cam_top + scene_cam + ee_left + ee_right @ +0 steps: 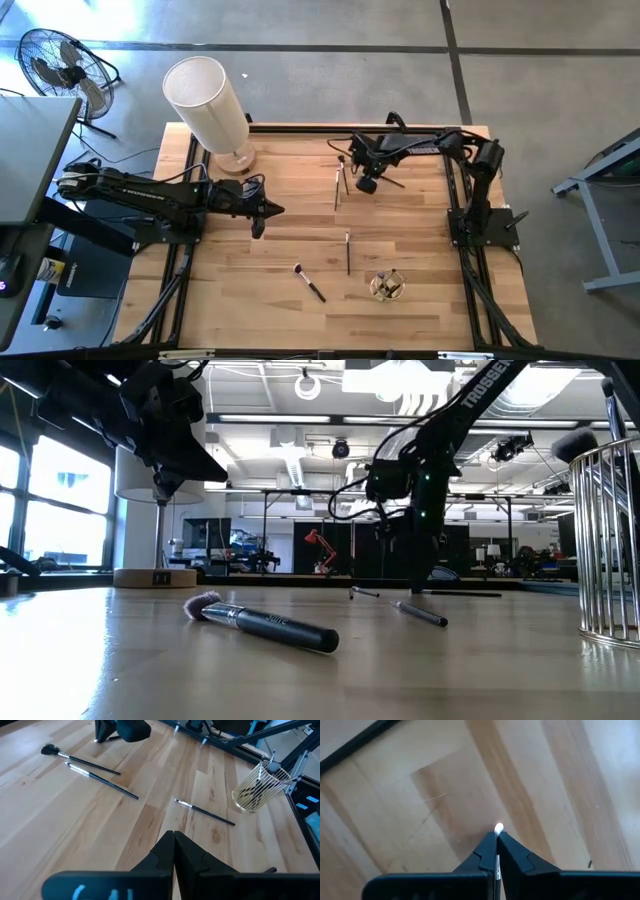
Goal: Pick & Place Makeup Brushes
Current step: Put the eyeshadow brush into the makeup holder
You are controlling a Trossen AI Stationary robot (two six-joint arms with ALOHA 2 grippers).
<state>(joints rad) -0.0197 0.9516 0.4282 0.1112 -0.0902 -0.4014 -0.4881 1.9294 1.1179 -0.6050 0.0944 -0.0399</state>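
Several makeup brushes lie flat on the wooden table: two side by side (340, 182) near the far middle, a thin dark one (347, 252), and a thick dark-handled one with pale bristles (265, 623) near the front. My right gripper (368, 184) points down at the table beside the pair and is shut on a thin brush whose white tip (498, 826) shows at its fingertips. My left gripper (173, 836) hovers shut and empty over the table's left middle (272, 210). My right gripper pinches a thin brush between its two fingers near the white-tipped end (498, 827). The fingers come from above, pointing down. A silvery stretch (497, 866) shows in the slit between them. The gripper hides the rest, and whether the brush is off the table cannot be told.
A wire cup (387, 285) holding brushes stands near the front right, seen also in the left wrist view (260, 787). A white lamp (210, 105) on a round wooden base stands at the far left corner. Black rails edge the table (300, 225).
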